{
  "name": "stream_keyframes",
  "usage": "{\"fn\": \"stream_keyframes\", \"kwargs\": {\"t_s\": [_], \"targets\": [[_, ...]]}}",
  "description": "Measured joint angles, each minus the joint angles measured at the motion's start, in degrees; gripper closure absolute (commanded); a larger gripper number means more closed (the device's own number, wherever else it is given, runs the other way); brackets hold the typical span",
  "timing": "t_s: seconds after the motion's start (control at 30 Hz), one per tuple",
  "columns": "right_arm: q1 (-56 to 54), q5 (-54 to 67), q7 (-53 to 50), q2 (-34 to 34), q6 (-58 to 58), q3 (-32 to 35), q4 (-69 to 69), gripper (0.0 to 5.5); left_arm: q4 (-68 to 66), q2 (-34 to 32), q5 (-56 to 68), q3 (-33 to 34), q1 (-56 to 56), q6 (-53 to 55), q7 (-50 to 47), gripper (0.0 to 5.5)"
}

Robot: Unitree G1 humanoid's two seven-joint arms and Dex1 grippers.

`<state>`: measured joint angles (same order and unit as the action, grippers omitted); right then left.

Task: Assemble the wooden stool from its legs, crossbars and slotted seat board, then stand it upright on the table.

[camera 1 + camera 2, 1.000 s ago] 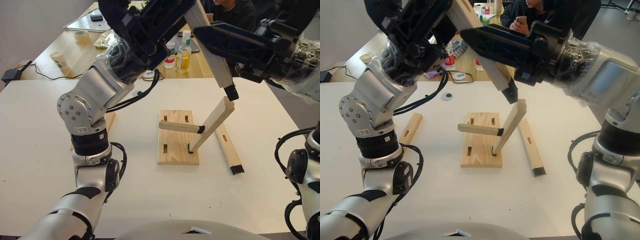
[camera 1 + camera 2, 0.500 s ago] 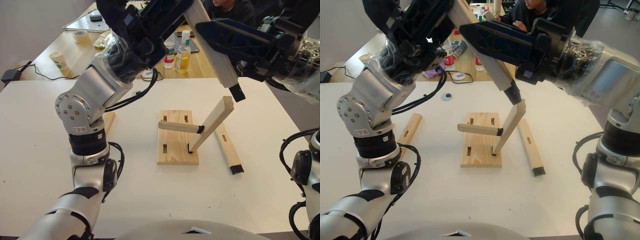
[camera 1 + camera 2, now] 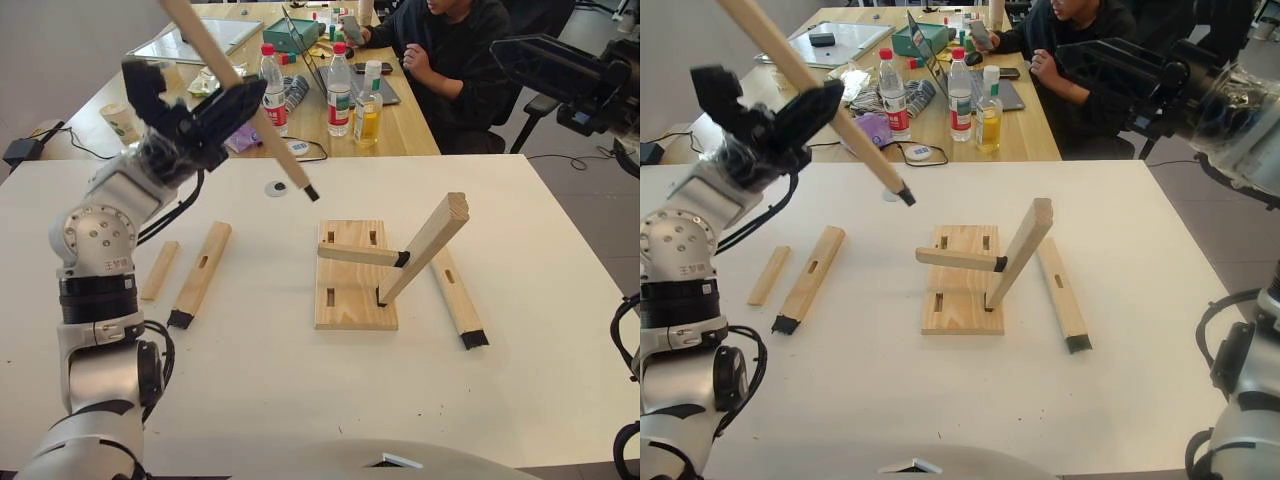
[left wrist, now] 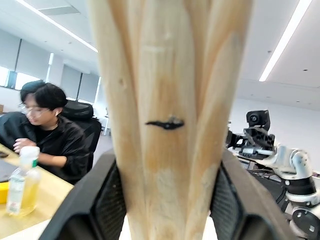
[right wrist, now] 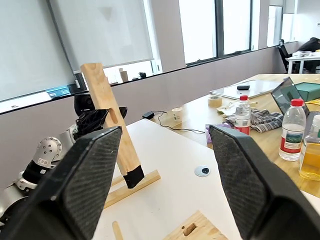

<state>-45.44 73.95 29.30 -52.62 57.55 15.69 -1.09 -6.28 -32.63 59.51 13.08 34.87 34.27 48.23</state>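
My left hand (image 3: 195, 110) clamps leg (image 3: 272, 147) aloft, capped end down, likely for seat board (image 3: 345, 300) slot (judgement only); my right hand (image 5: 167, 170) spread, empty.

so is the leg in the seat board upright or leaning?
Leaning. The leg stands in a slot of the seat board, tilted toward the robot's right; a crossbar juts from its middle.

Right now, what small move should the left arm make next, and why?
Probably lower the left gripper so the black tip of the held leg comes toward an empty slot in the seat board. The tip hangs past the board's far left corner; only one other leg stands slotted.
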Motion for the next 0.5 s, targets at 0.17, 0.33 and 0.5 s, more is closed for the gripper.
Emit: {"fn": "stream_keyframes", "kwargs": {"t_s": [0.17, 0.33, 0.5], "targets": [[-1.67, -5.99, 4.14, 0.45, -0.53, -0.62, 4.35, 2.28, -5.44, 2.26, -6.3, -0.45, -9.53, -5.41, 9.11, 3.46], [-7.0, -12.25, 9.78, 2.52, -0.65, -3.7, 11.5, 2.28, -2.72, 10.55, -8.4, -1.59, -21.06, -9.38, 11.26, 3.46], [-13.79, -18.44, 16.34, 2.92, -0.69, -7.52, 17.69, 2.28, -1.21, 16.95, -10.82, -2.42, -26.72, -13.74, 11.29, 3.46]]}}
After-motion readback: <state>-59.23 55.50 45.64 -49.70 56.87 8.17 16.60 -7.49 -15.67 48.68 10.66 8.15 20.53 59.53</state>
